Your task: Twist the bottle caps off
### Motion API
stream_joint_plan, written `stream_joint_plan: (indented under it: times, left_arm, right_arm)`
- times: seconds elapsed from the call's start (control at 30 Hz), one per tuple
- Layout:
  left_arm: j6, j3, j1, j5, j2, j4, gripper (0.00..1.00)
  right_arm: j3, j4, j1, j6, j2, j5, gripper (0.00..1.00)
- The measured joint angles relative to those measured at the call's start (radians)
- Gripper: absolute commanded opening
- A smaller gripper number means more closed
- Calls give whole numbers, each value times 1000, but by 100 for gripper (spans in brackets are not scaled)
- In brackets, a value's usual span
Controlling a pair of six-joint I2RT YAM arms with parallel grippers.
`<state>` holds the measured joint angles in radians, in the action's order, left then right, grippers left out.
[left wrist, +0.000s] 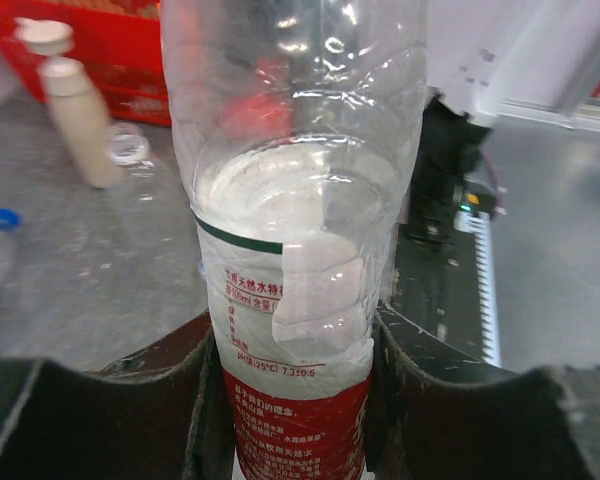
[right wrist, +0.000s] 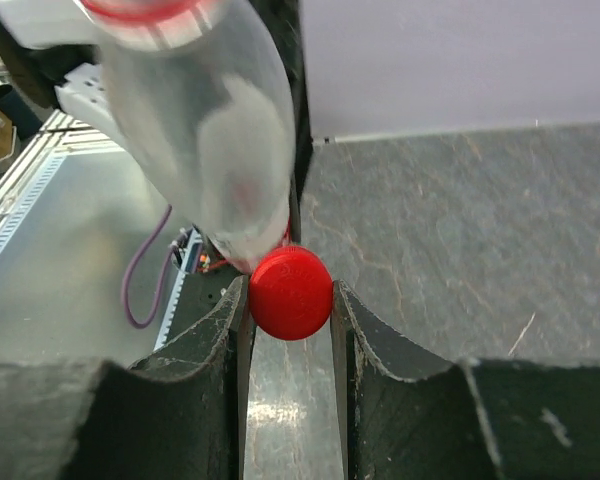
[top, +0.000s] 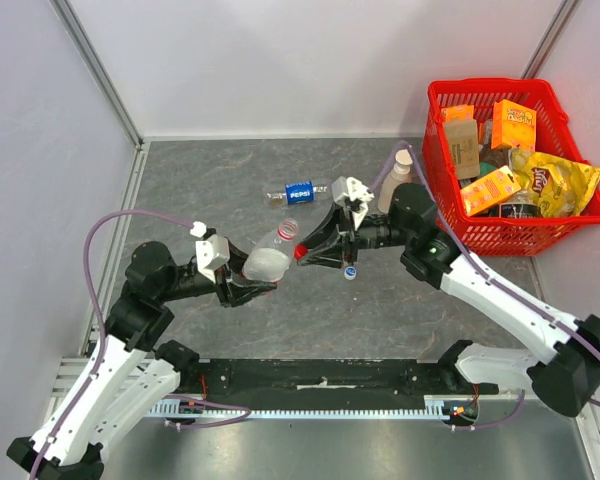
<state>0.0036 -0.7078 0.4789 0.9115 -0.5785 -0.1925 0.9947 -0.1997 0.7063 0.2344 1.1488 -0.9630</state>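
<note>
Slippage threatens: right pincer (right wrist: 290, 305) clamps the red cap (right wrist: 290, 290), left pincer (left wrist: 292, 345) grips the red-label bottle (left wrist: 295, 200), whose smooth body could spin under twisting.

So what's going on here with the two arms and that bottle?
The left gripper holds the red-labelled bottle by its lower body, raised off the table. The right gripper is clamped on its red cap, away from the bottle's mouth. The cap is fully off. A blue cap lies loose on the table nearby.
</note>
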Motion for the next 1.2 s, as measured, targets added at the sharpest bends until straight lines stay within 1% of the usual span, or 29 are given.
stream_joint_plan:
  times: [0.2,0.33,0.47,0.57,0.73,0.93,1.2]
  left_arm:
    - [26,0,0,-231,74,-4,23]
    - [29,2,0,-418,119,-10,25]
    - [30,14,0,-591,164,-16,26]
    - [37,29,0,-677,195,-16,26]
    - [56,57,0,-776,229,-32,26]
    - [74,87,0,-876,283,-63,26]
    - [90,98,0,-931,308,-74,27]
  right_arm:
    - [-1,68,33,-32,105,112,0]
    - [-1,92,69,-53,165,201,0]
    - [8,135,131,-92,240,323,0]
    - [26,168,192,-128,317,425,0]
    - [56,202,269,-174,454,581,0]
    - [57,200,308,-175,582,747,0]
    - [76,192,370,-146,728,910,1]
